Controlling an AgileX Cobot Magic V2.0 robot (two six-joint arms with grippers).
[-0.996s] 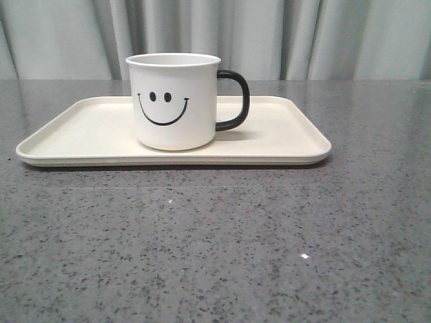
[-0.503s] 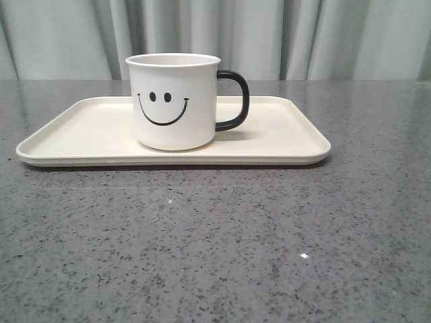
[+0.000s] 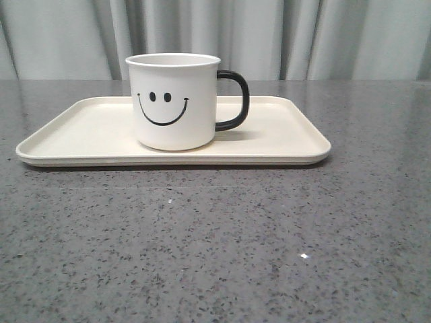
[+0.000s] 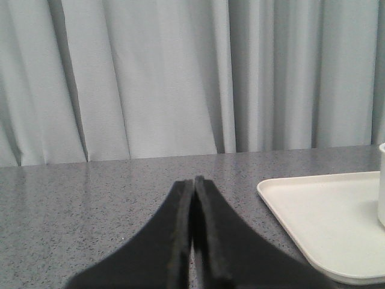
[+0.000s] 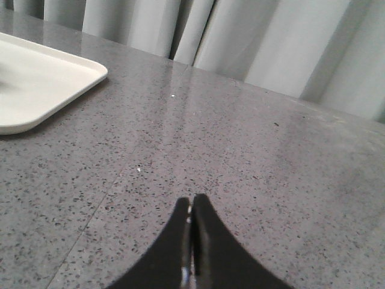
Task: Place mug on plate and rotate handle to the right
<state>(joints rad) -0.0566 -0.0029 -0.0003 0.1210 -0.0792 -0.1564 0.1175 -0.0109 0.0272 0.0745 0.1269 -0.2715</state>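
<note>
The white mug (image 3: 175, 101) with a black smiley face stands upright on the cream plate (image 3: 283, 145), left of the plate's middle. Its black handle (image 3: 234, 99) points to the right. Neither gripper shows in the front view. In the left wrist view my left gripper (image 4: 193, 180) is shut and empty above the table, left of the plate (image 4: 325, 217); a sliver of the mug (image 4: 382, 183) shows at the frame edge. In the right wrist view my right gripper (image 5: 190, 200) is shut and empty over the table, right of the plate's corner (image 5: 36, 84).
The plate sits on a grey speckled stone table (image 3: 215, 242). A pale grey curtain (image 3: 269, 33) hangs behind the table's far edge.
</note>
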